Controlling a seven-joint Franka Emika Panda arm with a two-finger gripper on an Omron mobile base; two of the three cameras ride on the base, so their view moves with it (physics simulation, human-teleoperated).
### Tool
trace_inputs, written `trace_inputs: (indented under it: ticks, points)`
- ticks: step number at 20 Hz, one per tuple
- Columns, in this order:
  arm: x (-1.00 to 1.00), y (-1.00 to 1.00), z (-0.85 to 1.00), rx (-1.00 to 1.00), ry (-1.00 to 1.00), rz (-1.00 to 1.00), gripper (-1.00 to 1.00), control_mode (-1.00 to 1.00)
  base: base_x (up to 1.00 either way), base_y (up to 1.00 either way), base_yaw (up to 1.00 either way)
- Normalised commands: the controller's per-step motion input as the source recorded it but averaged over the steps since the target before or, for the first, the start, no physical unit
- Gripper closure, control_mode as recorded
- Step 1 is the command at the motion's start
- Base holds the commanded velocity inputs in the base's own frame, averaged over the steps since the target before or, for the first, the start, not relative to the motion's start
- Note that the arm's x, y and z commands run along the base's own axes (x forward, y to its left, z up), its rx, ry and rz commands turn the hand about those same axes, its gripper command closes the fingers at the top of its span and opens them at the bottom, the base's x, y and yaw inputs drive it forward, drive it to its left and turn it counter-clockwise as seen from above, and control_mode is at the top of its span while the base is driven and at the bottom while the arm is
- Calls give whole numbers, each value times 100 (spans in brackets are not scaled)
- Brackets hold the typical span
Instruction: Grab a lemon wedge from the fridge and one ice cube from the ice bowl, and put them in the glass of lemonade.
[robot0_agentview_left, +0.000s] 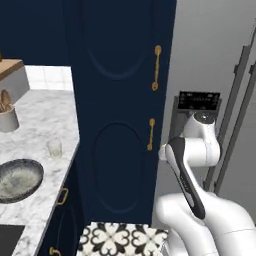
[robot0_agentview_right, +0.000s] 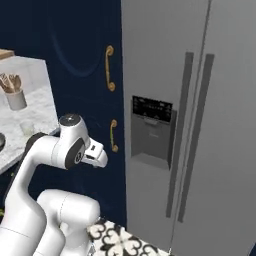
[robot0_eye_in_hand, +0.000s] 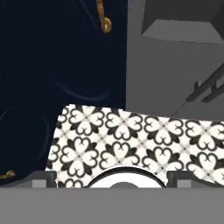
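Nothing of the task looks done yet. The fridge (robot0_agentview_right: 200, 125) stands shut, both tall grey doors flush, so the lemon wedge inside is hidden and its look cannot be told. The first step, opening a door, is still ahead, followed by fetching the wedge, then picking one ice cube and dropping both into the drink.

The fridge is a stainless two-door unit with dark vertical bar handles (robot0_agentview_right: 186, 130) running side by side down the middle and a black-panelled dispenser (robot0_agentview_right: 151, 131) set in its left door. It sits just beside the navy cabinet (robot0_agentview_left: 120, 110) with gold handles (robot0_agentview_left: 156, 67).

On the marble tabletop (robot0_agentview_left: 45, 120) to the left, the ice bowl (robot0_agentview_left: 19, 179) rests near the front edge: wide, shallow, dark speckled rim, paler inside. Any cube in it is too small to make out. The glass of lemonade (robot0_agentview_left: 54, 148) stands a little behind the bowl, apart from it, a short pale tumbler near the tabletop's right edge. A white crock of wooden spoons (robot0_agentview_left: 7, 116) sits further back.

The arm is folded in front of the fridge, and the hand view looks down at the patterned floor tiles (robot0_eye_in_hand: 131, 135) by the cabinet and fridge base. The fingers (robot0_eye_in_hand: 41, 178) stand spread wide at the bottom corners of that view, holding nothing.
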Motion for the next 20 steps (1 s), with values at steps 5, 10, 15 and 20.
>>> trace_inputs:
  ticks: [5,10,15,20]
  points:
    - [0,0,0,0,0,0,-100,100,-25,-58,-50]
    - [0,0,0,0,0,0,-100,100,-12,-48,-32]
    - [0,0,0,0,0,0,-100,100,1,-30,17]
    - [0,0,0,0,0,0,-100,100,-30,-20,26]
